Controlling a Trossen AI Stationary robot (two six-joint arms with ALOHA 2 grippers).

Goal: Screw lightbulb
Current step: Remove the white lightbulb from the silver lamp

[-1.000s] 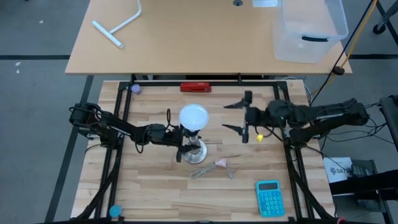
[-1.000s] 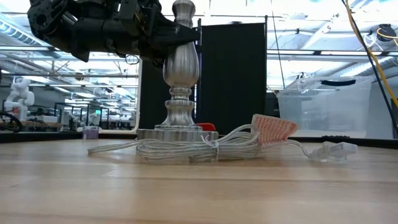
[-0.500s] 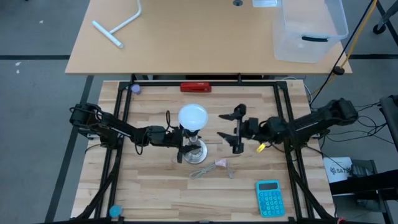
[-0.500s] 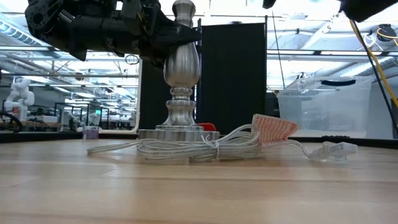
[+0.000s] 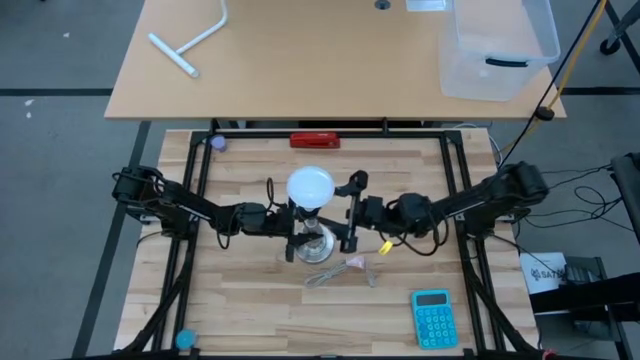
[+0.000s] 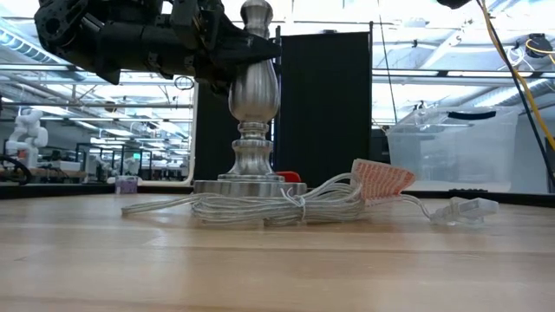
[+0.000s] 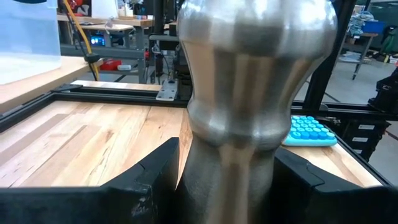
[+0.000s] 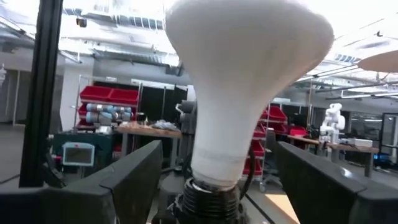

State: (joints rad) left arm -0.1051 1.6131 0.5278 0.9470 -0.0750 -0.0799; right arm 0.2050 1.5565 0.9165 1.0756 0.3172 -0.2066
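Two hands: left hand [image 5: 296,238] clamps the fluted silver stand [image 6: 253,95]; right hand [image 5: 350,212] gapes beside the smooth white lightbulb [image 8: 245,74].

1. We see the lightbulb [image 5: 311,186] sitting on top of the lamp stand [image 5: 317,243].
2. Left gripper [image 5: 293,243] clamps the stand.
3. Right gripper [image 5: 351,213], fingers spread, just beside the bulb.
4. Blue calculator [image 5: 432,318] well apart, near the table [image 5: 250,300] corner.

We see a white lightbulb [image 5: 311,186] at centre, a silver lamp stand [image 6: 252,104], pale wood-grain surface [image 5: 250,300], a turquoise calculator [image 5: 432,318] lower right, a red block [image 5: 315,140] above, and black grippers [image 5: 347,212].
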